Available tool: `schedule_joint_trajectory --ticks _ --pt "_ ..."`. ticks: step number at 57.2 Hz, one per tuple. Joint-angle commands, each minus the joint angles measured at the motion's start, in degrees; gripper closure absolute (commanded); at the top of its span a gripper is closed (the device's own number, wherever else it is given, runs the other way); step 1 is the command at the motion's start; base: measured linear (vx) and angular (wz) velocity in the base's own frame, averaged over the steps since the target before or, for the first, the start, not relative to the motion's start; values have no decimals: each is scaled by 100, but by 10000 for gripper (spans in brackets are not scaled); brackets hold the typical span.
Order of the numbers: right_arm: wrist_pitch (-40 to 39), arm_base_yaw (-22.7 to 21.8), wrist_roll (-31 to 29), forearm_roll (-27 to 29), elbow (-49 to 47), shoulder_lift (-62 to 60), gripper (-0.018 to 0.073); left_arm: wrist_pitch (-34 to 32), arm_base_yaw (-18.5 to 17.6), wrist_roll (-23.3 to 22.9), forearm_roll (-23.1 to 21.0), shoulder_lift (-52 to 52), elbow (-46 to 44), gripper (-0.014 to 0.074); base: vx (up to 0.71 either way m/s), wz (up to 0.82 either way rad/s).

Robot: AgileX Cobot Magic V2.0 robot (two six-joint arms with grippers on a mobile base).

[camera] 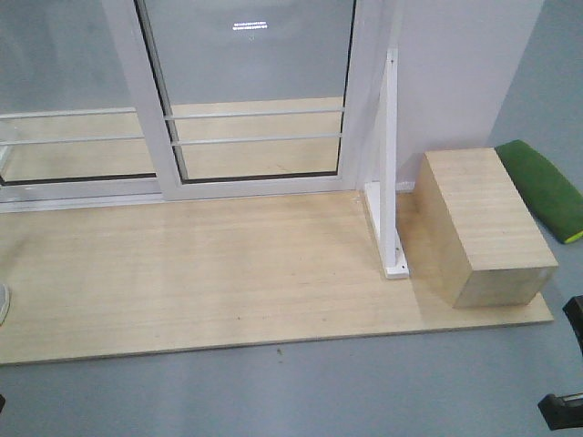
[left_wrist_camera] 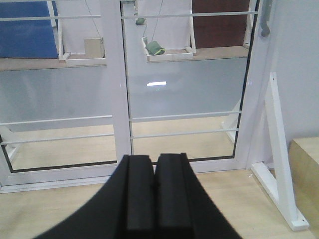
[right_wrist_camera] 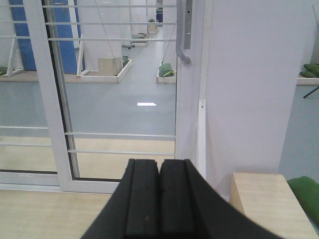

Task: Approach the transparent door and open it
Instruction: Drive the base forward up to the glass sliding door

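Note:
The transparent door (camera: 255, 73) is the right-hand white-framed glass panel with thin horizontal bars, standing shut against the white jamb. Its curved pale-grey handle (right_wrist_camera: 185, 35) is high on the right stile and also shows at the top edge of the left wrist view as the handle (left_wrist_camera: 265, 20). My left gripper (left_wrist_camera: 155, 158) is shut with nothing in it, facing the door (left_wrist_camera: 187, 79) from a distance above the wooden floor. My right gripper (right_wrist_camera: 159, 162) is also shut and empty, pointing at the door (right_wrist_camera: 124, 89) well below the handle.
A second glass panel (camera: 64, 91) without a handle is on the left. A white angle bracket (camera: 390, 191) braces the wall beside the door. A wooden box (camera: 483, 228) lies to the right on the plywood platform (camera: 228, 273), and a green cushion beyond it on the grey floor.

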Motion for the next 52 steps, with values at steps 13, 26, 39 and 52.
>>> schedule_joint_trajectory --ticks 13,26,39,52 --pt "-464 -25 -7 -44 16 -90 564 -512 -33 -32 -25 -86 49 603 47 9" --pt "-464 -25 -7 -44 16 -90 564 -512 -33 -32 -25 -86 49 603 46 5" --pt "-464 -25 -7 -44 16 -90 564 -512 -33 -32 -25 -86 49 603 44 3" --pt "-464 -25 -7 -44 16 -90 564 -512 -33 -32 -25 -86 49 603 40 3"
